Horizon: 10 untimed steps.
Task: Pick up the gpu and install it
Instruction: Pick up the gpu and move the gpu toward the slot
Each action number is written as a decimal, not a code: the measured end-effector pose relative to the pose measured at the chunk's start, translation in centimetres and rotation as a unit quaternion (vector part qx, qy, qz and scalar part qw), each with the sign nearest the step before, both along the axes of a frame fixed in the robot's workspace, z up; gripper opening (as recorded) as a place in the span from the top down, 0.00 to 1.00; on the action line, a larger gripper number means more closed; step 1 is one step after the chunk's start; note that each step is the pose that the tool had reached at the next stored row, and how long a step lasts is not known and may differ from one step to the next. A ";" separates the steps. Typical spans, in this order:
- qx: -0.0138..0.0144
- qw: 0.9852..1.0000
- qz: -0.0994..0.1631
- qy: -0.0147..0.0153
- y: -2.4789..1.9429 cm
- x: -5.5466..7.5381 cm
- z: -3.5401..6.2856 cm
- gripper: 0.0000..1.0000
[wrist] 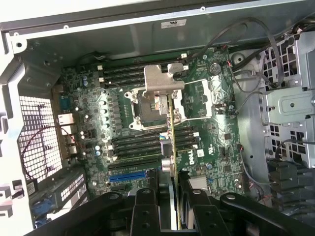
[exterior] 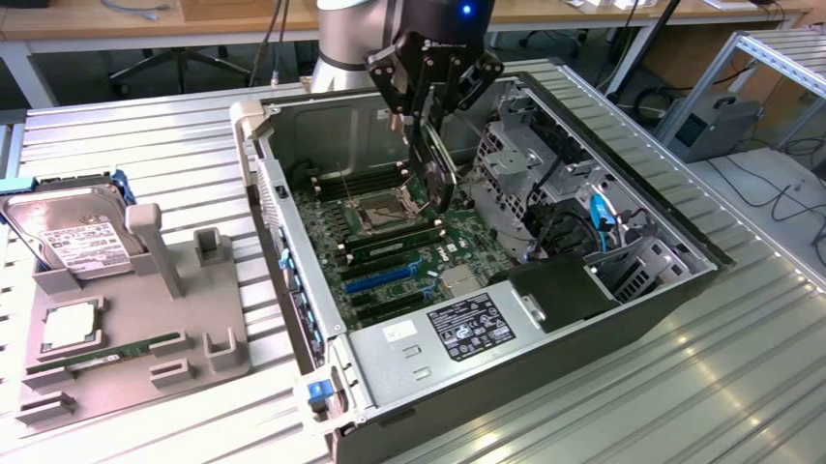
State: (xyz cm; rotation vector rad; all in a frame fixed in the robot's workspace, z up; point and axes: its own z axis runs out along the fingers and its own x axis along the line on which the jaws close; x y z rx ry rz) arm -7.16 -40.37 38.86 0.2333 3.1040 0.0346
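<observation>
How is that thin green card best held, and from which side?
By its top edge, from above, flat faces between the fingers, as the gripper has the gpu now. The card hangs on edge over the motherboard, so that grip probably leaves its lower edge free to meet a slot.

Room stands free over the motherboard [exterior: 455, 232] around the hanging gpu [exterior: 436, 179], hemmed by the drive cage [exterior: 514, 155] on the exterior view's right.

Matt metal case [exterior: 387, 360] (ribbed metal table [exterior: 722, 387]); silvery-bracketed gpu [wrist: 163, 83].
</observation>
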 end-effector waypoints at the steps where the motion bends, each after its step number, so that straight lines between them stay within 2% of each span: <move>1: 0.000 1.000 0.000 0.000 0.01 0.0 -0.04 0.72; 10: 0.000 1.000 0.000 0.000 0.07 0.6 -0.38 0.72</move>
